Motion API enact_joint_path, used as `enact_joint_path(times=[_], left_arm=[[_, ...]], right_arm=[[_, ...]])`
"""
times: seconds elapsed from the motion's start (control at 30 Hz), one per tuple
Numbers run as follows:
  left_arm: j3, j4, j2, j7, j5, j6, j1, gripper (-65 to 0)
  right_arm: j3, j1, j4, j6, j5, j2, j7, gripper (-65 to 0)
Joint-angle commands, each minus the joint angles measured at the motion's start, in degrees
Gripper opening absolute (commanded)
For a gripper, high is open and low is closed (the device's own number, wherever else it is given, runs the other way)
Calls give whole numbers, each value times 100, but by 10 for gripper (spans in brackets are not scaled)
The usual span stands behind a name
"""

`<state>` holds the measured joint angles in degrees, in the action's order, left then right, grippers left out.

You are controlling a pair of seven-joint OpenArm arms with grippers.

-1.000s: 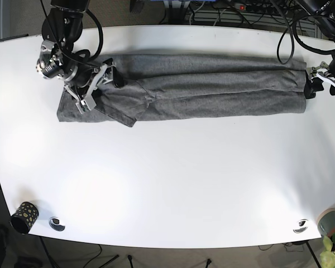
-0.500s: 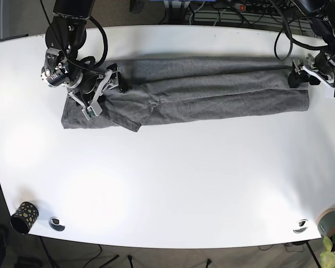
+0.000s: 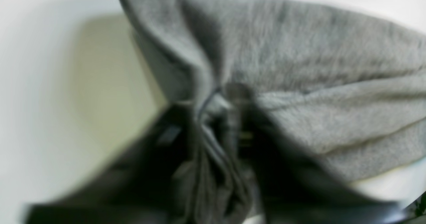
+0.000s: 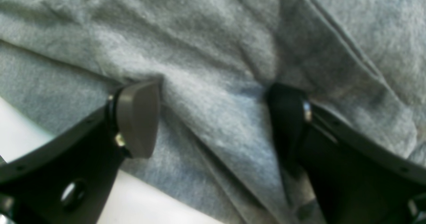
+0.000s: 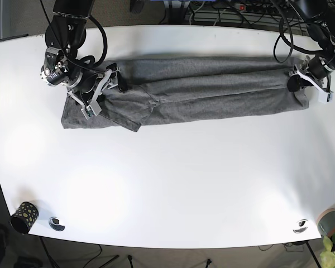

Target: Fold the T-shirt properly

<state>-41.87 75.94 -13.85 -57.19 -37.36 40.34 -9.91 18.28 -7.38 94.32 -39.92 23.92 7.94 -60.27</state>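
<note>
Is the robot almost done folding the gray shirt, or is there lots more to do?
Some is done: the T-shirt already lies folded lengthwise into a long band on the table. In hand now: the left gripper has pinched the shirt's end, while the right gripper is open over the cloth at the other end. Folding the band shorter is not yet done.

Grey T-shirt (image 5: 206, 89) folded lengthwise (long band), flat.
</note>
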Motion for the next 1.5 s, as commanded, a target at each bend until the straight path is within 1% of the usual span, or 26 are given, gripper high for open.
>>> enact_joint_path(times=[0.0,0.13,0.23,0.3,0.5,0.67,0.77,0.8,0.97,1.03,1.07,1.23,1.3,1.47], left_arm=[[-11,67,-53,-202,145,-34,-7,-650],[-29,270,-53,-202,145,-34,-15,-650],[6,938,-53,-211,154,-34,-235,-650],[121,1685,-35,-211,172,-34,-446,-647],[947,3153,-18,-211,180,-34,-877,-647],[1844,3505,-9,-202,172,-64,-903,-647],[2354,3505,18,-184,163,-416,-771,-647],[2574,3505,106,-184,163,-574,-631,-647],[3022,3470,501,-184,189,-1058,-332,-646],[3206,3390,659,-184,330,-1190,-218,-646],[3321,3320,756,-184,479,-1207,-138,-646],[3787,3127,1143,-184,1130,-1207,55,-646],[3910,3109,1257,-184,1367,-1207,116,-646],[4191,3092,1371,-193,1692,-1207,152,-644]], right_arm=[[13,48,75,-8,39,45,27,-160],[13,48,75,-8,39,45,27,-160],[13,48,75,-8,39,45,27,-160],[13,48,75,-8,39,45,27,-160],[13,48,75,-8,39,45,27,-160],[5,65,75,-8,39,45,27,-160],[5,65,75,-8,39,45,27,-160],[5,65,75,-8,39,45,27,-160],[-4,56,75,-8,39,45,27,-160],[-4,56,75,-8,39,45,27,-160],[-4,56,75,-8,39,45,27,-160],[5,56,75,-8,3,-69,27,-160],[5,56,75,-8,30,-69,27,-160],[5,56,75,-8,30,-96,27,-160]])
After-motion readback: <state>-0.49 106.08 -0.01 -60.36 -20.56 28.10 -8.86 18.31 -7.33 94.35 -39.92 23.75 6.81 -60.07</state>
